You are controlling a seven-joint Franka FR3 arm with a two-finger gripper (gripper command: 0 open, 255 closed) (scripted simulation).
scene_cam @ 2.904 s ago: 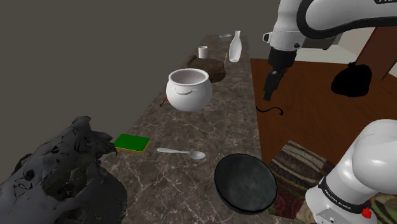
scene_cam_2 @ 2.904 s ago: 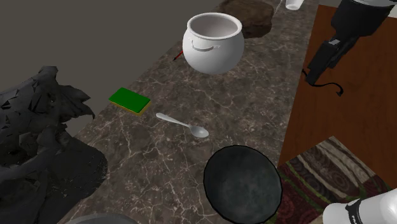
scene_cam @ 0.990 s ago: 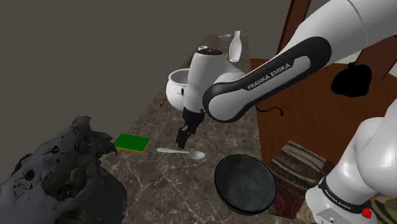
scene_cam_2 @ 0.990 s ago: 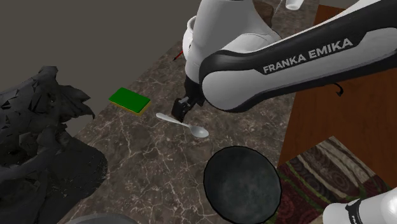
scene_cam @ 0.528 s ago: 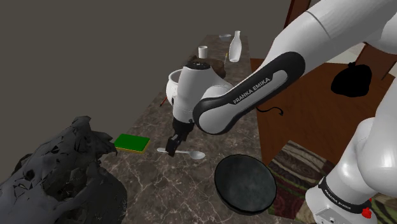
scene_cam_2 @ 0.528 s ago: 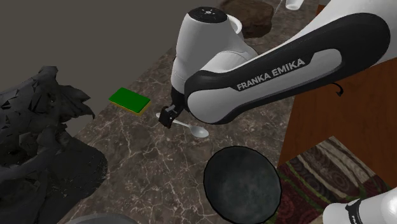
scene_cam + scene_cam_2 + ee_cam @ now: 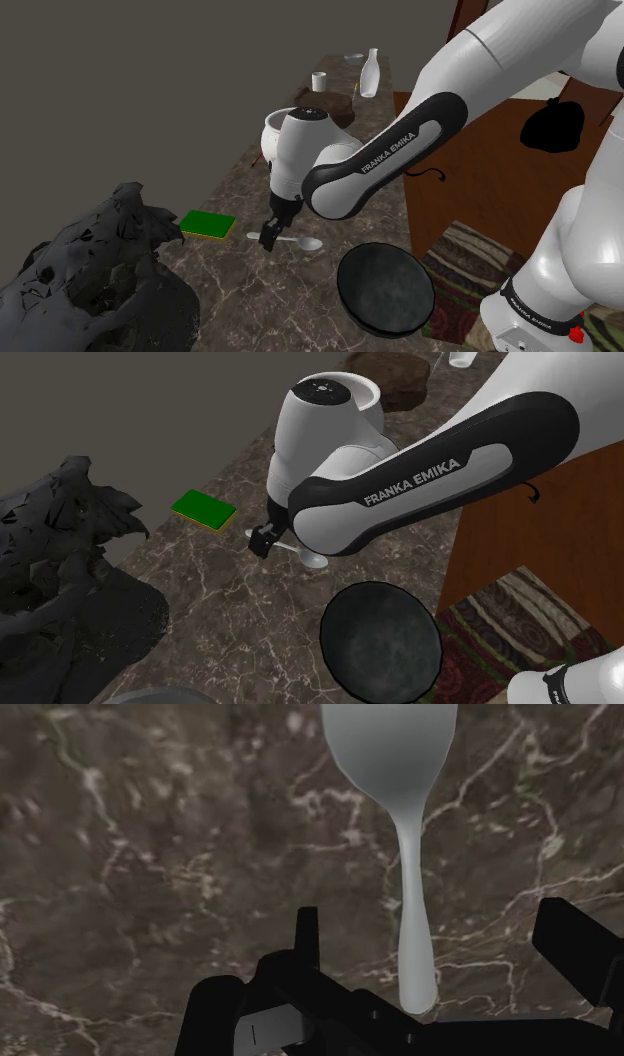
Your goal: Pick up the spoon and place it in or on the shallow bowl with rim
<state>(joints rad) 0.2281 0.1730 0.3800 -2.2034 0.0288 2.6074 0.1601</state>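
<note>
A silver spoon (image 7: 302,242) lies flat on the dark marble counter (image 7: 330,190), its handle pointing toward the green sponge. My black gripper (image 7: 268,237) is down over the handle end (image 7: 250,533), close to the counter. In the wrist view the spoon's handle (image 7: 414,924) runs between the two fingers (image 7: 307,936), which stand apart and do not touch it. The gripper (image 7: 440,944) is open. The shallow dark bowl with rim (image 7: 386,288) sits on the counter's near end, a short way from the spoon's bowl (image 7: 314,560). It holds nothing (image 7: 380,642).
A green sponge (image 7: 208,224) lies just beyond the handle. A white pot (image 7: 272,132) stands behind the arm; a bottle (image 7: 370,75) and a cup (image 7: 319,81) are at the far end. A jagged dark mass (image 7: 90,275) fills the shoulder view's lower left. Wooden floor (image 7: 480,170) borders the counter.
The arm swung in from the far right, came over the spoon and sank. In the last half second the gripper dropped a little lower over the handle end.
</note>
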